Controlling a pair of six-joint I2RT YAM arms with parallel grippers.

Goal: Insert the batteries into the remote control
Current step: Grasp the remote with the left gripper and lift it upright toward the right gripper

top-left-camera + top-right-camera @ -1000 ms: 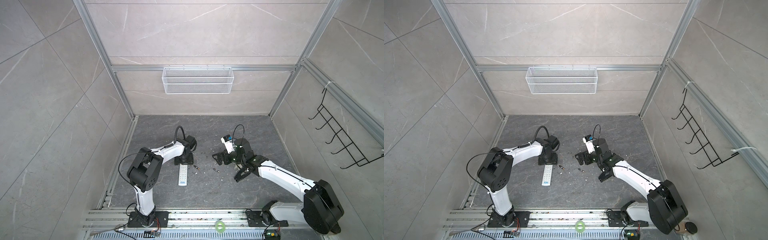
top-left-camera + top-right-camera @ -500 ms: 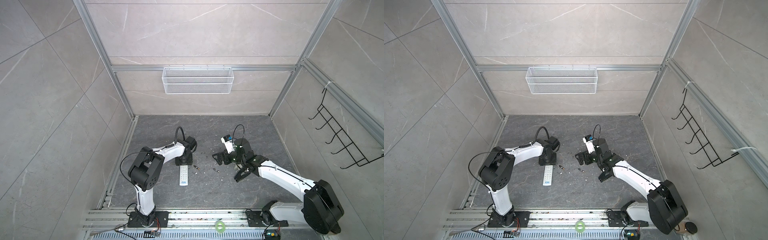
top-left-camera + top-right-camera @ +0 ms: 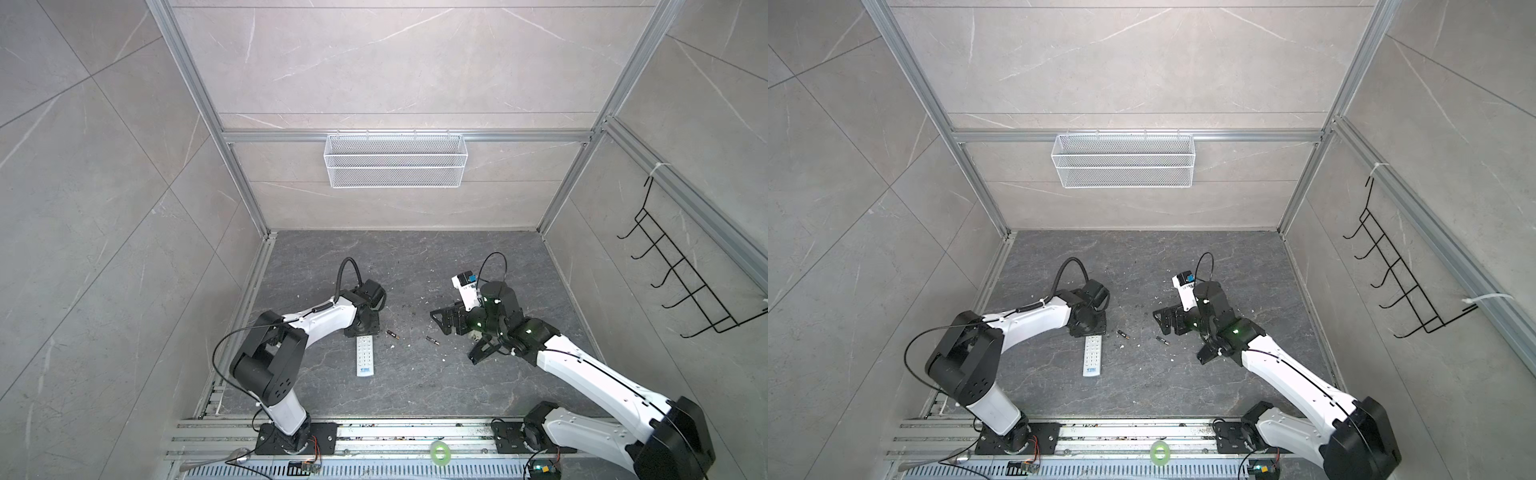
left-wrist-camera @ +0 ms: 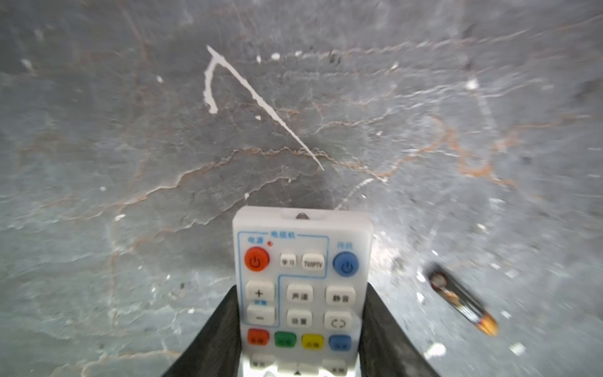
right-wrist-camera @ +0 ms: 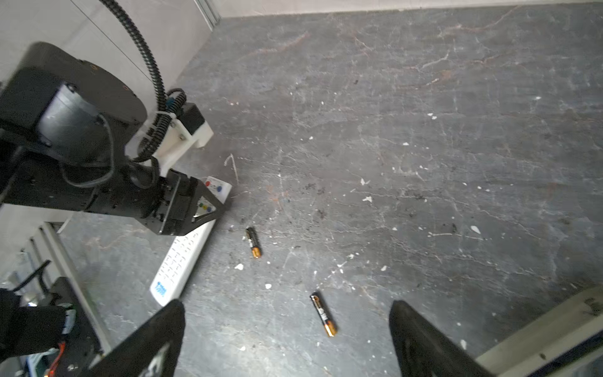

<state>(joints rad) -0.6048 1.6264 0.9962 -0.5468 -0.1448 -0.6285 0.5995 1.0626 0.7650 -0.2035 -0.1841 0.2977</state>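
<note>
Left pincer (image 4: 301,289) hugs the remote control (image 4: 300,258) by its sides; right pincer (image 5: 287,305), wide open and empty, hangs near a battery (image 5: 323,314)

Dark stone floor (image 3: 415,270) (scuffed), tiled walls (image 3: 374,62)

We assess the site as a robotics lab test cell, not domestic. Evidence:
- Enclosure built of aluminium extrusion rails (image 3: 519,136) w/ stone-look wall panels (image 3: 374,62) on three sides.
- Left arm (image 3: 324,316) and right arm (image 3: 590,370), both white and black, bolted to a slotted mounting rail (image 3: 395,432) along the front edge of the dark bench (image 3: 415,266).
- We note a bare circuit board (image 3: 307,467) w/ loose wiring and a green tape roll (image 3: 439,451) on that rail.
- Wire basket (image 3: 395,166) on the back wall, black hook rack (image 3: 685,282) on the side wall.
</note>
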